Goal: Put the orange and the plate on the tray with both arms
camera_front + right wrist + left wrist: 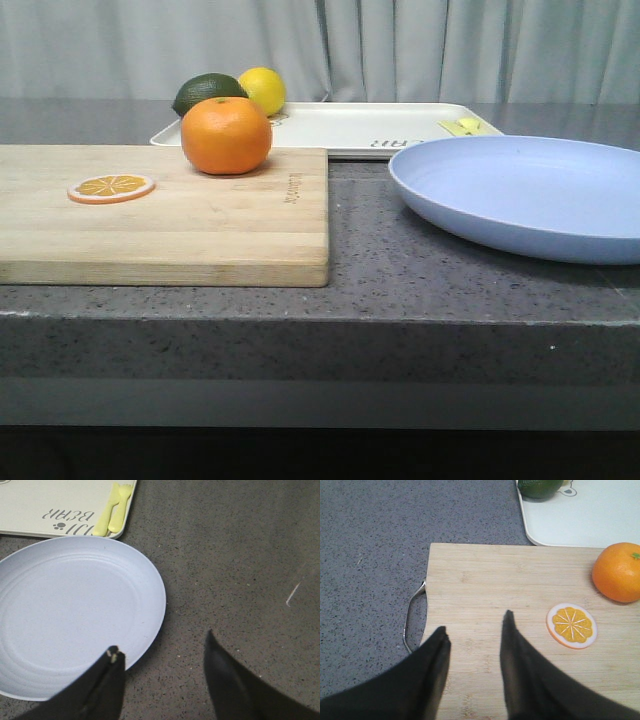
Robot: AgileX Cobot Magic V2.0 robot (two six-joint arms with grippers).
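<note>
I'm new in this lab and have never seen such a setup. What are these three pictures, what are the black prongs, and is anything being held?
It is a robot with two arms, each ending in a two-fingered gripper. The front picture looks forward over the table. The other two come from cameras on the wrists, so the black prongs are the fingers.

The left gripper hangs open over a wooden cutting board, which carries an orange and a thin orange slice. The right gripper is open at the edge of a pale blue plate.

Behind them lies a white tray, with a lemon and a dark green fruit at its left end and small yellow cutlery at its right end. Nothing is held.
</note>
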